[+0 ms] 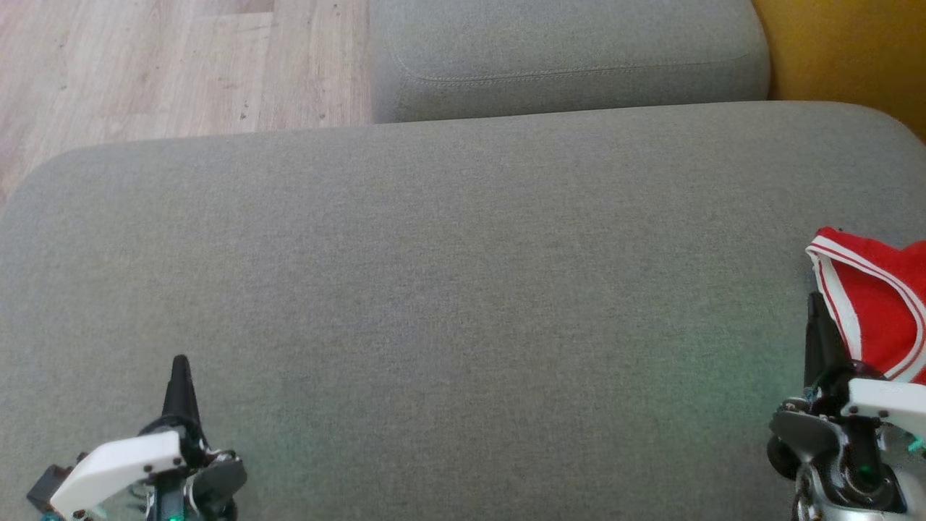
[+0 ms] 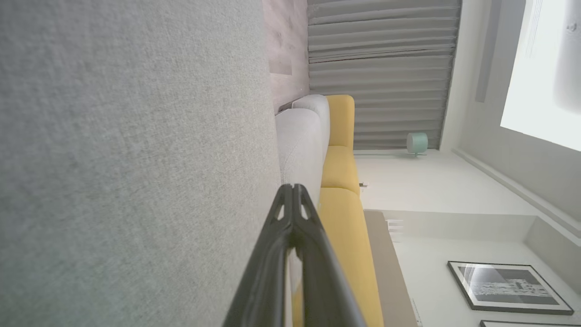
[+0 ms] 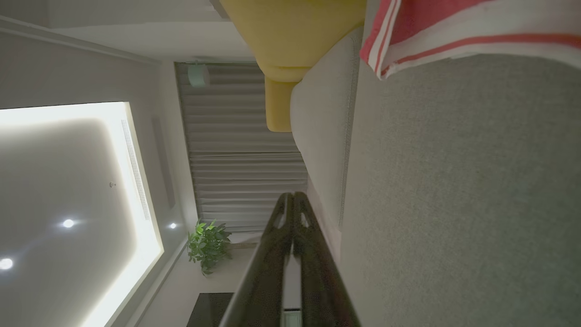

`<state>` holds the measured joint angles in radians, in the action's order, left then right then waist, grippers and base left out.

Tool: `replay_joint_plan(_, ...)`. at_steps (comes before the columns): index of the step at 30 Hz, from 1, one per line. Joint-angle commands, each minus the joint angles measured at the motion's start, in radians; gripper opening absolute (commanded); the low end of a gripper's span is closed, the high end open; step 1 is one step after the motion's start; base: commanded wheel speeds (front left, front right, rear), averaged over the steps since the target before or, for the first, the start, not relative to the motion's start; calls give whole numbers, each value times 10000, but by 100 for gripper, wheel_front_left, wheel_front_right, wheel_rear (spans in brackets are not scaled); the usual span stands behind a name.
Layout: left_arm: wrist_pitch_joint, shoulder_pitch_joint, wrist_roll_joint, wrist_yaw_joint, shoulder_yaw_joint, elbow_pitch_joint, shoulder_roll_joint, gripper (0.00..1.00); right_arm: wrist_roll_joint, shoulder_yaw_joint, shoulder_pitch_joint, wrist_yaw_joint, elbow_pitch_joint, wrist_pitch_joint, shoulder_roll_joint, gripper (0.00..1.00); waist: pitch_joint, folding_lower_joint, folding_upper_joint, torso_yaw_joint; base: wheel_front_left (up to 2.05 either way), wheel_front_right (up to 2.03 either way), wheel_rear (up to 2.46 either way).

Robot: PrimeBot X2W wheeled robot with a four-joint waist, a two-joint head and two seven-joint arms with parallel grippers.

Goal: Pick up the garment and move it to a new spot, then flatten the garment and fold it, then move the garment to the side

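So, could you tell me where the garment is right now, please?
In the head view the garment lies on the grey cushion at the picture's right edge, beside the shut right gripper.

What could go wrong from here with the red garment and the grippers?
1. The red garment lies at the head view's right edge, partly cut off, so a grasp may catch only its white trim.
2. The right gripper is shut close beside it; moving in without opening would likely push the cloth along the grey cushion.
3. The left gripper, also shut, is far across the cushion, so flattening with both arms needs a long reach.
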<state>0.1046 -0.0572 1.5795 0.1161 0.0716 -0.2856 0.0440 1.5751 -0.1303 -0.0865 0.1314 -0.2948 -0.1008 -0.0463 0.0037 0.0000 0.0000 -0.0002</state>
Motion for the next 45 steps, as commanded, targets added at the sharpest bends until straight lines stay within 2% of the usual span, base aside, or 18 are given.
replay_joint_plan(1, 72, -504, 225, 140, 418, 391, 62, 0, 268, 173, -220, -7, 483, -109, -39, 0, -4, 0, 0, 1, 0, 0, 0)
replay_joint_plan(45, 87, -509, 290, 146, 422, 403, 62, 0, 335, 165, -214, -7, 500, -124, -39, 0, -6, 0, 0, 2, 0, 0, 0)
